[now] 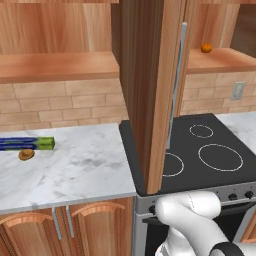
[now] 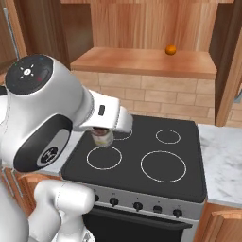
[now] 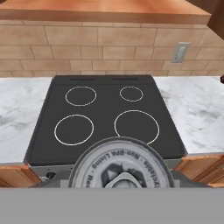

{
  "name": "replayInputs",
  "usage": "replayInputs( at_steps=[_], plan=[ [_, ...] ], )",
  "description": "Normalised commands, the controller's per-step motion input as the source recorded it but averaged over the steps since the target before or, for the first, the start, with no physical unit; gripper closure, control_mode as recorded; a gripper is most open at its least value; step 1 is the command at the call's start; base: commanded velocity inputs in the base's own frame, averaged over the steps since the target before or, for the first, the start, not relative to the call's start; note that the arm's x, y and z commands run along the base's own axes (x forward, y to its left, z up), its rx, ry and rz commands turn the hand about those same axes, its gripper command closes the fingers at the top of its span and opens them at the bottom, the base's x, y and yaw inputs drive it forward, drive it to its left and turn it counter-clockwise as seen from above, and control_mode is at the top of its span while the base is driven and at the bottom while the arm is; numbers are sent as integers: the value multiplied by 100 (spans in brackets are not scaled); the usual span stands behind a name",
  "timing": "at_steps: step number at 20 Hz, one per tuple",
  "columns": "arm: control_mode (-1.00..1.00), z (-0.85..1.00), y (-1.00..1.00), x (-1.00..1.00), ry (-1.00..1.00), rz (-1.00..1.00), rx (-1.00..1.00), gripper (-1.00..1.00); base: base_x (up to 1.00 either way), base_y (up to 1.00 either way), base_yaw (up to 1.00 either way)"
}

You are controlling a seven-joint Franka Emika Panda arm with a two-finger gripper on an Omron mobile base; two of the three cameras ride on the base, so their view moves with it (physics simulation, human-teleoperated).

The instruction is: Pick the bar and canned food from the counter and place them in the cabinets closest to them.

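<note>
Can: our hand view has its metal lid [image 3: 120, 168] closest; fingers clamp it.
Right view: we see the can [image 2: 102, 136] above the stovetop [image 2: 142, 156].
Left view: open cabinet door [image 1: 152, 90]; box [image 1: 26, 143] on the counter [image 1: 75, 170].

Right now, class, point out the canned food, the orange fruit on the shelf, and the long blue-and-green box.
canned food [image 3: 120, 168]: hand view, on its pale metal top.
orange fruit [image 2: 170, 49]: right base view, middle of the fruit on the cabinet shelf.
blue-and-green box [image 1: 30, 144]: left base view, its long side, on the counter.
</note>
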Motion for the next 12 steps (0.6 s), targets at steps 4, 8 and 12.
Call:
replayInputs(
  at_steps=[4,8,12],
  plan=[
    [-100,15,-6,18,-11,0,0,100,0,0,0],
    [-100,11,0,25,-11,0,0,100,0,0,0],
    [-100,13,0,24,-7,0,0,100,0,0,0]
  ],
)
